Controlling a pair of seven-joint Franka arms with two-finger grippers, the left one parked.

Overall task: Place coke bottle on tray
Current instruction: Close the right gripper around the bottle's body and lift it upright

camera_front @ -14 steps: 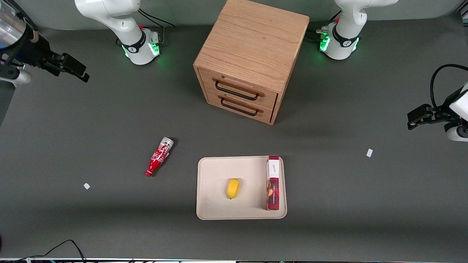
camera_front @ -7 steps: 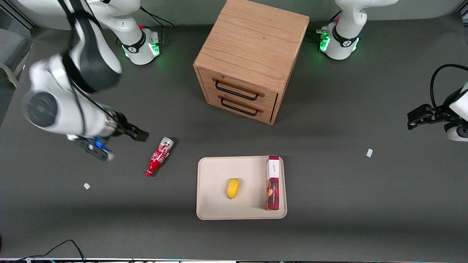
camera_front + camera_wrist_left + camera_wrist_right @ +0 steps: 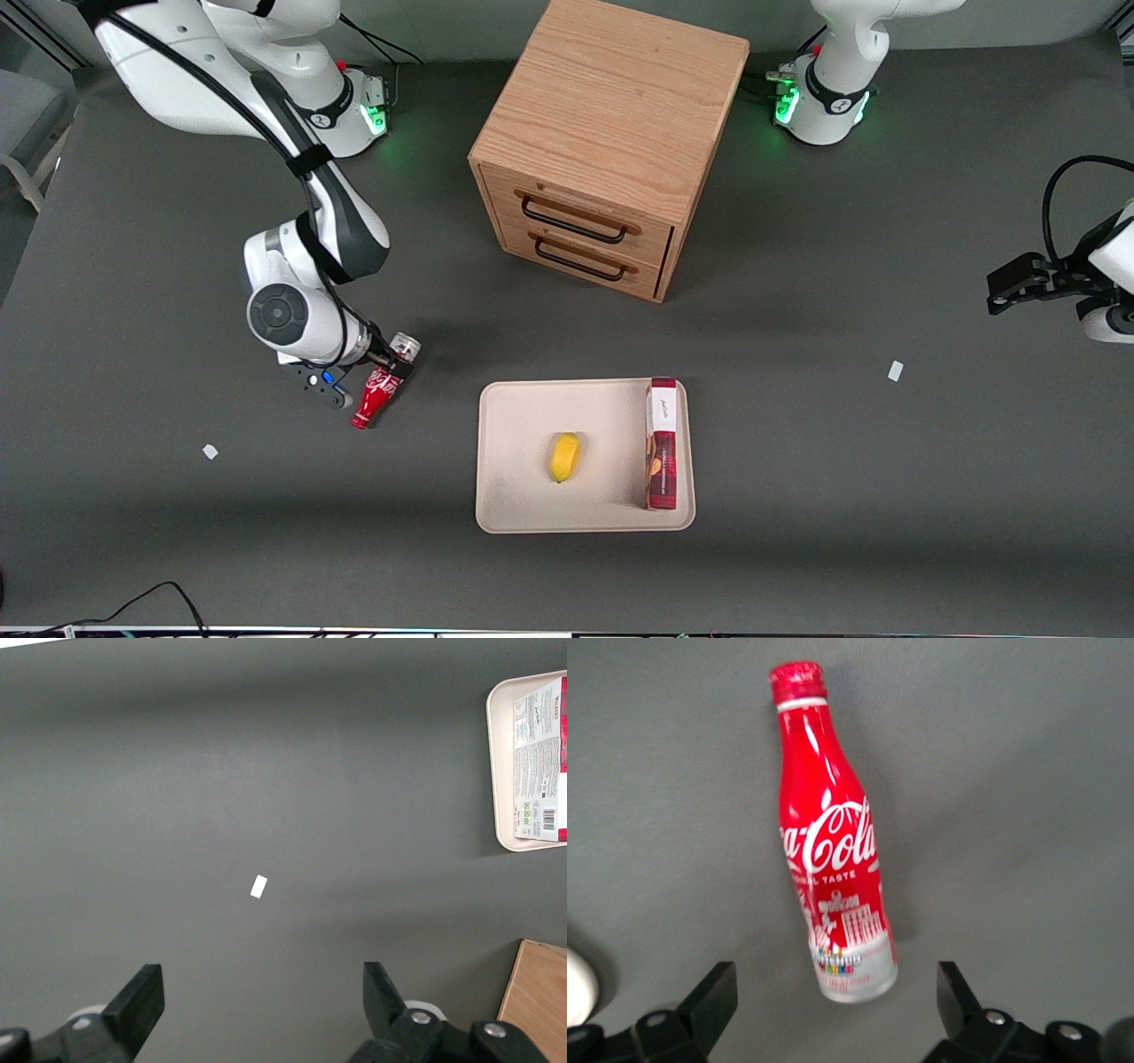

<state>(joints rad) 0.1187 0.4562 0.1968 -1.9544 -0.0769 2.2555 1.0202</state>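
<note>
The right arm's gripper hangs just above the coke bottle, fingers spread wide to either side of its silver base, the bottle lying flat on the table with its long axis running straight away from the gripper, cap outermost, off the tray.

The red coke bottle lies flat on the table, cap nearest the front camera, beside the cream tray, apart from it, toward the working arm's end; the gripper hangs above its silver base
</note>
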